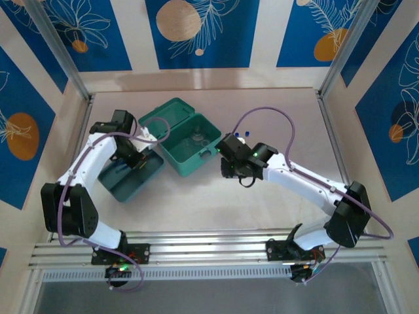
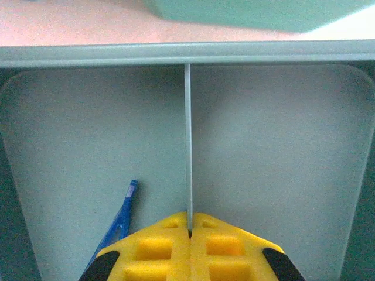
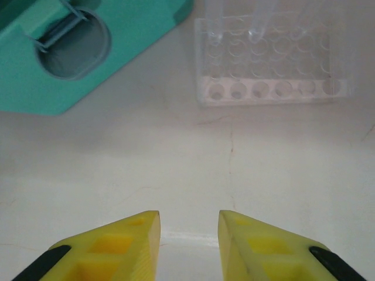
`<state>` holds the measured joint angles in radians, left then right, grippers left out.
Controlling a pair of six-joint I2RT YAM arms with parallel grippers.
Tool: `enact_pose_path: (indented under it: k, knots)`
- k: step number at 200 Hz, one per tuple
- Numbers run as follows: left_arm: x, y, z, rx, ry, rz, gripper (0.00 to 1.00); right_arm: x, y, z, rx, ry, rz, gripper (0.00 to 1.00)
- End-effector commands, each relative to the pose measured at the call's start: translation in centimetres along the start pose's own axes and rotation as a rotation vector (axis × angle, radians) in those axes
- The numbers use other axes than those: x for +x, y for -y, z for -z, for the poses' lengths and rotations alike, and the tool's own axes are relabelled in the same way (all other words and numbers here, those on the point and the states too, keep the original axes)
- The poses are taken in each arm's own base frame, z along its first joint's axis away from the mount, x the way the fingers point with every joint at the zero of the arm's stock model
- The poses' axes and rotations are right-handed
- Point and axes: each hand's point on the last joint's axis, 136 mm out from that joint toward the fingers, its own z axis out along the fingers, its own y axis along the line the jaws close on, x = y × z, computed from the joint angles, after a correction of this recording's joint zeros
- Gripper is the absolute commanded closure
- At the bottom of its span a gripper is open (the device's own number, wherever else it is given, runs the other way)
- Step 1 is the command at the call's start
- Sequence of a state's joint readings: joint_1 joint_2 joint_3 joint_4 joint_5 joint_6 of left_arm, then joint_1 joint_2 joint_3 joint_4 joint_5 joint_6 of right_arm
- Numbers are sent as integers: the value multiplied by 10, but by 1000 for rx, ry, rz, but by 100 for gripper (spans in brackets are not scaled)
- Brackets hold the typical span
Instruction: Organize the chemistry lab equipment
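1. Tubes (image 3: 261, 20), clear: upright in rack (image 3: 269, 88), ahead and slightly right of right gripper (image 3: 188, 225), the nearer arm.
2. Its fingers (image 3: 132, 234): parted, empty.
3. Left gripper (image 2: 190, 228): fingers closed together, over tray (image 2: 187, 52), beside tweezers (image 2: 120, 219).

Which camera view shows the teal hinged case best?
The top external view: the whole teal case lies open there, lid and base both visible. The right wrist view catches one corner with its latch. The left wrist view has a blurred teal edge at the top, probably the same case.
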<state>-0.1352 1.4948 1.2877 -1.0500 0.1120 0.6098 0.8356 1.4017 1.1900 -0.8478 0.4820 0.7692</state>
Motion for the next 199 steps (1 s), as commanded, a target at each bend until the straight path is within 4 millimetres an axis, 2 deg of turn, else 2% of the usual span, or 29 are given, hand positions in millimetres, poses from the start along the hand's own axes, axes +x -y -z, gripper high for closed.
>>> enact_pose_path:
  k: [1, 24, 52, 134, 199]
  knots:
    - [-12, 5, 29, 15, 37, -27, 100, 4, 6, -3, -8, -2, -55, 68]
    - [-29, -1, 44, 10, 56, -43, 100, 9, 10, -9, -35, -16, -97, 67]
    - [-51, -5, 51, 8, 62, -73, 100, 12, 14, -8, -43, -11, -125, 67]
    - [-134, 9, 38, -5, 51, -217, 100, 27, 28, -9, -30, -16, -164, 67]
    - [-181, 20, 24, -10, 56, -250, 100, 39, 39, -5, -22, -11, -190, 67]
